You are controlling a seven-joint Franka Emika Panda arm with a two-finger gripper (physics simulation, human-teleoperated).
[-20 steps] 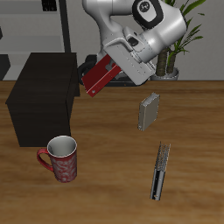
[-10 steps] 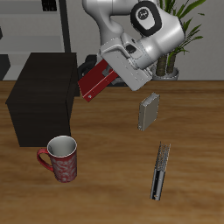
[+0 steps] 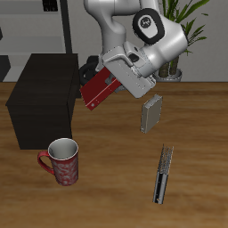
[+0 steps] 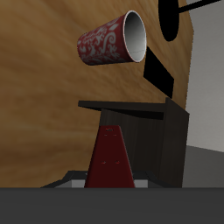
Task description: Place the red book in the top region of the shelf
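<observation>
The red book point(image 3: 98, 90) is held tilted in the air by my gripper point(image 3: 109, 78), which is shut on it, just beside the upper edge of the shelf point(image 3: 43, 95), the large dark boxy cabinet at the table's back. In the wrist view the red book point(image 4: 110, 156) runs forward from the gripper toward the shelf's dark top edge point(image 4: 140, 107). The book is above table height and does not touch the shelf.
A red patterned mug point(image 3: 63, 162) stands near the table's front edge, below the shelf; it also shows in the wrist view point(image 4: 112, 40). A grey book point(image 3: 151, 113) stands mid-table. A thin silver metal object point(image 3: 162, 175) lies nearer the front. A potted plant point(image 3: 181, 49) stands at the back.
The gripper with the red book has shifted slightly toward the shelf and a little lower, turning somewhat. Nothing else moved.
</observation>
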